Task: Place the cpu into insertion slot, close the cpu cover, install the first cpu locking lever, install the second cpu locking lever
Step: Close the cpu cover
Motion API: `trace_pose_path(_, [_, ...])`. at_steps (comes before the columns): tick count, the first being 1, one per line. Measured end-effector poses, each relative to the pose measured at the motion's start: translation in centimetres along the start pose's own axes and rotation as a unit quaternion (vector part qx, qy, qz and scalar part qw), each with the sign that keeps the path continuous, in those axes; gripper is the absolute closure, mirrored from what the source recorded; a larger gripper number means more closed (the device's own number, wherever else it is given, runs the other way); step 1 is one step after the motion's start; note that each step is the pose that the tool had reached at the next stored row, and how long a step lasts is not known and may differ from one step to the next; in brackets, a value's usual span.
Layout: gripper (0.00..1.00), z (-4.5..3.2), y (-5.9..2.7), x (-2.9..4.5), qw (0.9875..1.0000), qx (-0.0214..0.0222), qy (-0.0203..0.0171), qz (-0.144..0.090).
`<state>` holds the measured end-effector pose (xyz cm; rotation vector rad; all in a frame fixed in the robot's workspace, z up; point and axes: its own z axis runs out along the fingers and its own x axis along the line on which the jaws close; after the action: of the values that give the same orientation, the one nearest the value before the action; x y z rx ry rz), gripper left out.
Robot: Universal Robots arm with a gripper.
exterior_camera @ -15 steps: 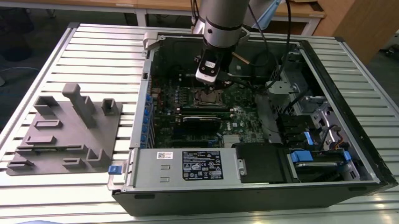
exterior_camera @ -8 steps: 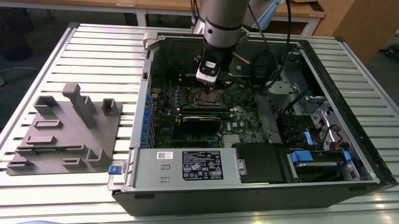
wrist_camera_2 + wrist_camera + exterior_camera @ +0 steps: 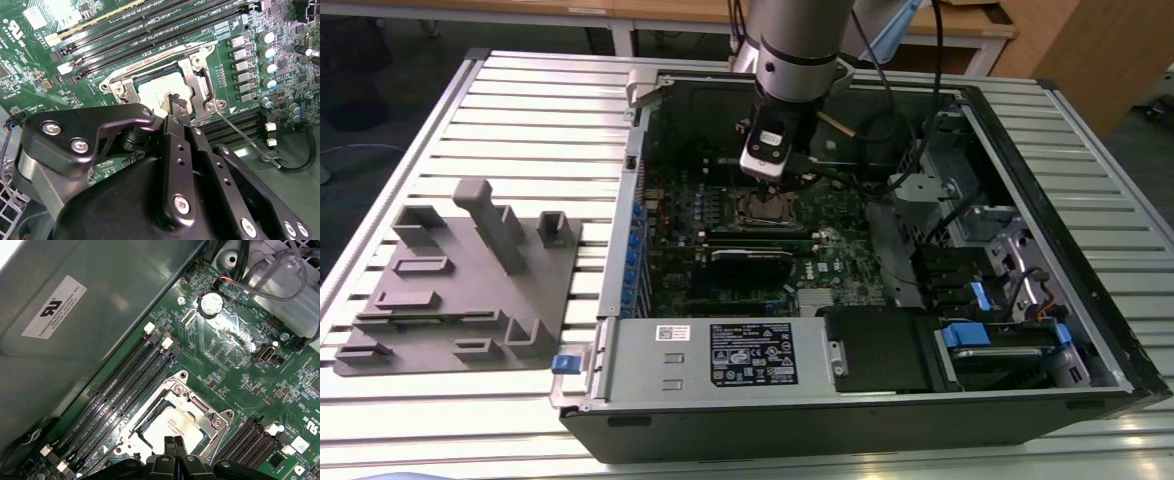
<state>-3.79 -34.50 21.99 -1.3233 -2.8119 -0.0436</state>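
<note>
A slatted grey metal surface (image 3: 520, 110) carried an open computer case (image 3: 1110, 330) lying on its side. Wooden tables (image 3: 961, 25) stood behind the case. Beside the case, at the exterior view's left, a grey moulded fixture (image 3: 467, 290) sat on the surface.

Inside the case lay a green motherboard (image 3: 841, 265), with a labelled power supply (image 3: 720, 355) along one wall of the case. The robot arm (image 3: 794, 50) reached down into the case, its claw (image 3: 767, 178) just above the insertion slot (image 3: 767, 208) on the motherboard.

The cpu (image 3: 175, 426) sat in the insertion slot, pale metal top up, and the cpu cover (image 3: 201, 409) lay as a frame around it. In both wrist views the claw's fingers were pressed together, gripping nothing, with their tips just over the cpu's edge.

The second wrist view showed a thin wire locking lever (image 3: 250, 142) angled away from the slot's corner and a row of blue-topped capacitors (image 3: 267, 52) beside the slot. The first wrist view showed long black memory slots (image 3: 125, 385) beside the slot and a round coin battery (image 3: 211, 304) farther off.
</note>
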Motion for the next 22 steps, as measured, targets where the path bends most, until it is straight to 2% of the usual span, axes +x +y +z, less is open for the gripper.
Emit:
trace_pose_path(3, [0.89, 0.03, 0.00, 0.00, 1.0000, 0.0003, 0.0001, -0.009])
trace_pose_path(7, [0.89, 0.08, 0.00, 0.00, 0.9994, 0.0012, 0.0007, -0.034])
trace_pose_path(17, [0.89, 0.09, 0.00, 0.00, 0.9992, 0.0014, 0.0008, -0.040])
trace_pose_path(20, [0.89, 0.09, 0.00, 0.00, 0.9985, 0.0021, 0.0009, -0.055])
trace_pose_path(22, [0.89, 0.09, 0.00, 0.00, 0.9974, 0.0028, 0.0011, -0.072])
